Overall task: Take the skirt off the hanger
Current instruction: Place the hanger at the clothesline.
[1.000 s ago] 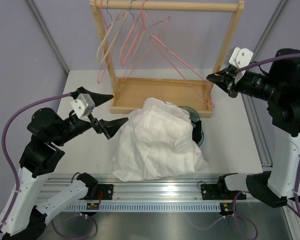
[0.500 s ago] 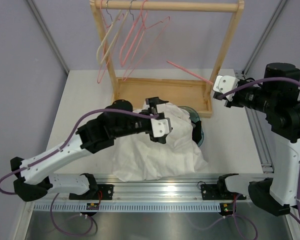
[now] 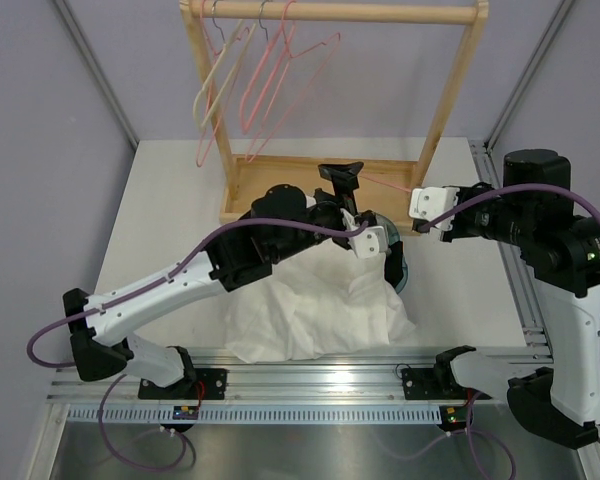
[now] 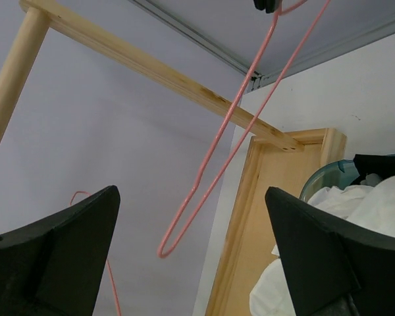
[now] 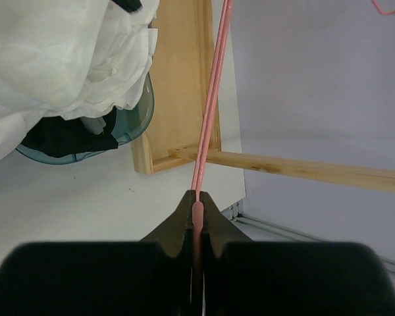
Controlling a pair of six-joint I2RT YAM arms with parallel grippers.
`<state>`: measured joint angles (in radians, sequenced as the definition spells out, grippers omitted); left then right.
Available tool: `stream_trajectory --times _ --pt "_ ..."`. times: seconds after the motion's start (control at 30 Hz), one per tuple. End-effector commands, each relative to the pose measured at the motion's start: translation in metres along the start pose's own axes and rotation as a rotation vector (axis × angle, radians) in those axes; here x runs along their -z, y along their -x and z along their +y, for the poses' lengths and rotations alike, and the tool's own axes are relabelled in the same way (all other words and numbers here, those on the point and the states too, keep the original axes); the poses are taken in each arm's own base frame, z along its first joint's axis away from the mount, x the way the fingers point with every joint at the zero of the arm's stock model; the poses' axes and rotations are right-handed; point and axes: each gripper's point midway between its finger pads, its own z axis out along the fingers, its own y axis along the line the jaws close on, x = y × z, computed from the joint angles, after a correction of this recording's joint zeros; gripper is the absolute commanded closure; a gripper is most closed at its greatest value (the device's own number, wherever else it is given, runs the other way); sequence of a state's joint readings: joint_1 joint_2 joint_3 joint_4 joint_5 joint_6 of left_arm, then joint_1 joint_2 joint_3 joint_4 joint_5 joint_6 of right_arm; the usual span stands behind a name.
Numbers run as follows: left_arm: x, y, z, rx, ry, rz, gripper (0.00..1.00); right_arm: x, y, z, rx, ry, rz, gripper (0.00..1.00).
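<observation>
A bare pink wire hanger (image 3: 385, 183) (image 5: 210, 99) hangs low over the wooden rack's base tray (image 3: 280, 190). My right gripper (image 3: 416, 191) (image 5: 196, 197) is shut on one end of it. My left gripper (image 3: 348, 200) (image 4: 191, 197) reaches over the white cloth heap (image 3: 310, 290) with its jaws wide open and nothing between them. In the left wrist view the hanger's far loop (image 4: 168, 249) shows between the fingers, but I cannot tell how far beyond them it lies. The skirt is out of view.
The white heap covers a teal tub (image 3: 395, 235) (image 5: 128, 131) at mid-table. The rack's top rail (image 3: 330, 12) carries several more hangers (image 3: 270, 80). An aluminium rail (image 3: 300, 385) runs along the near edge. Purple walls stand on both sides.
My left arm has swung from the left side across the white heap towards the hanger. My right arm has brought the hanger down and towards the near edge, staying shut on it.
</observation>
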<state>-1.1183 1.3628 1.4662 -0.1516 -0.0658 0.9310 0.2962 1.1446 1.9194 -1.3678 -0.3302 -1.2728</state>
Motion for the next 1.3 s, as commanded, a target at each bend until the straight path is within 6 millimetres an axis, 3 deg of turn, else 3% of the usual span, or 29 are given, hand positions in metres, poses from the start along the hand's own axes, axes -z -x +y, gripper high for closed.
stream_trajectory --times 0.0,0.2,0.33,0.43,0.47,0.53,0.57,0.67,0.7,0.93,1.1,1.13,1.27 --pt "-0.015 0.007 0.017 -0.046 0.047 -0.009 0.06 0.019 -0.013 0.067 -0.02 0.23 0.071 1.0" --pt "-0.036 -0.01 -0.008 -0.043 -0.05 0.024 0.09 0.024 -0.007 0.073 0.023 0.232 0.037 1.0" --pt "-0.042 -0.013 -0.008 -0.034 -0.06 0.028 0.15 0.019 -0.011 0.086 0.043 0.277 0.039 1.0" --pt "-0.045 -0.015 -0.008 -0.033 -0.059 0.033 0.29 0.018 -0.01 0.09 0.048 0.29 0.031 1.0" --pt "-0.045 -0.014 -0.006 -0.029 -0.053 0.031 0.41 0.017 -0.009 0.09 0.047 0.293 0.028 1.0" --pt "-0.045 -0.014 -0.006 -0.018 -0.047 0.025 0.55 0.015 -0.009 0.091 0.043 0.303 0.024 1.0" --pt "-0.045 -0.014 -0.006 -0.017 -0.045 0.023 0.71 0.015 -0.008 0.092 0.042 0.303 0.018 1.0" --pt "-0.043 -0.018 -0.011 -0.013 -0.059 0.038 0.89 0.015 -0.003 0.092 0.035 0.308 -0.002 1.0" --pt "-0.043 -0.02 -0.013 -0.007 -0.063 0.043 1.0 0.014 -0.002 0.092 0.023 0.311 -0.005 1.0" --pt "-0.022 -0.018 -0.023 0.127 -0.109 0.022 1.0 0.012 0.01 0.084 -0.05 0.306 -0.037 1.0" --pt "0.008 -0.014 -0.029 0.265 -0.143 -0.016 1.0 0.006 0.022 0.08 -0.146 0.312 -0.08 0.9" --pt "0.013 -0.014 -0.03 0.296 -0.144 -0.02 1.0 0.004 0.025 0.076 -0.156 0.302 -0.09 0.86" --pt "0.032 -0.019 -0.041 0.368 -0.162 -0.019 1.0 -0.003 0.035 0.064 -0.212 0.26 -0.133 0.47"
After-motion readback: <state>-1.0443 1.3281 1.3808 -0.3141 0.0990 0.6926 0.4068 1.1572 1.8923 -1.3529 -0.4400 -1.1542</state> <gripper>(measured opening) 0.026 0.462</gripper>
